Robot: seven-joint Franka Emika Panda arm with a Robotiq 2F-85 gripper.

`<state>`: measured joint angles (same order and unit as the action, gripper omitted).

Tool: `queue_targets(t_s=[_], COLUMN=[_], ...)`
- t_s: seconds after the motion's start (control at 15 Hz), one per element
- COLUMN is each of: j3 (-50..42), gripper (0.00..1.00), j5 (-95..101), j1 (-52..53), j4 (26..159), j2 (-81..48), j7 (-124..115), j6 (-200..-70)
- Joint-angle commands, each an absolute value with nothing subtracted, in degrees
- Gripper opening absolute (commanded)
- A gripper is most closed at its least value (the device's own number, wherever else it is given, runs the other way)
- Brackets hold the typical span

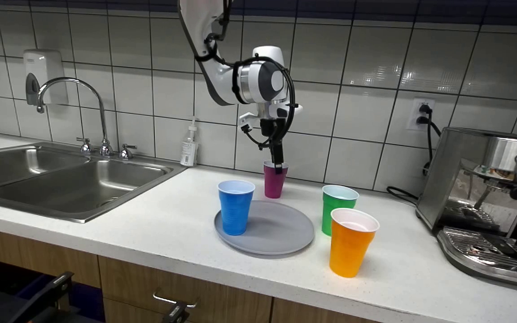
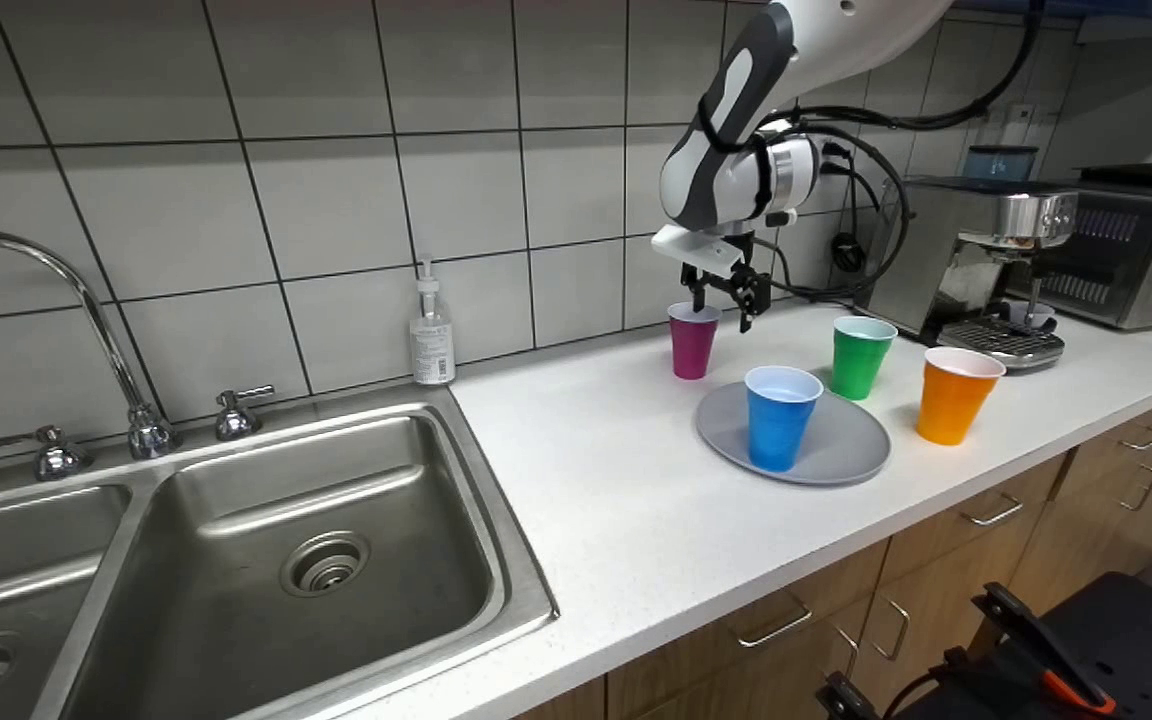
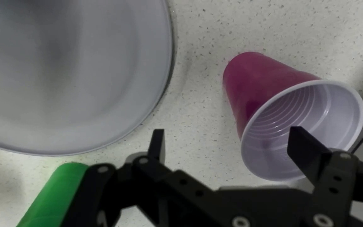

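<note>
"Can you see the purple cup [image 2: 693, 348] from there?"

"Yes, it's past the gray plate [image 1: 281, 231], standing upright on the white worktop [image 1: 164, 215] between the plate and the tiled wall [image 1: 366, 121]. Mouth up, pale inside."

"And the tool [image 3: 227, 130]?"

"Same spot beyond the plate, pointing down. The cup sits just below it, off to one side rather than centred. One of its fingers [image 3: 307, 151] is at the cup's mouth; the other hangs outside the cup, over the worktop."

"So it's gripping the rim?"

"No, the fingers are spread wide, with a stretch of the rim lying between them as the wrist camera sees it. Whether either one brushes the plastic, I can't tell."

"What's on the plate itself?"

"The blue cup [image 1: 236, 211], toward the plate's sink side. The sink [image 2: 226, 620] is well apart from the plate that way, and a soap bottle [image 2: 432, 345] stands by the wall there too."

"And on the opposite side?"

"The green cup [image 1: 333, 205] is just beside the plate, the orange cup [image 1: 350, 249] is near it but closer to the worktop's front edge, and the coffee machine [image 1: 487, 188] sits farthest out from the plate."
</note>
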<state>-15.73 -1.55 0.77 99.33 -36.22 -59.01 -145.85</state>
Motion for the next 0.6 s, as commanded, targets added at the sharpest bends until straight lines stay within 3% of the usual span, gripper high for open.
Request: queue_targets(t_s=[0.0,0.4,0.53], j3=[-14.78,-14.54,-14.55], gripper=[1.00,1.00,0.72], j5=[-2.78,-3.26,-3.29], j1=[-0.69,-1.30,-1.39], j4=[94.40,91.14,90.39], j2=[-38.86,-41.46,-42.03], j7=[-59.61,-59.31,-59.34], j6=[-142.06,-139.99,-139.65])
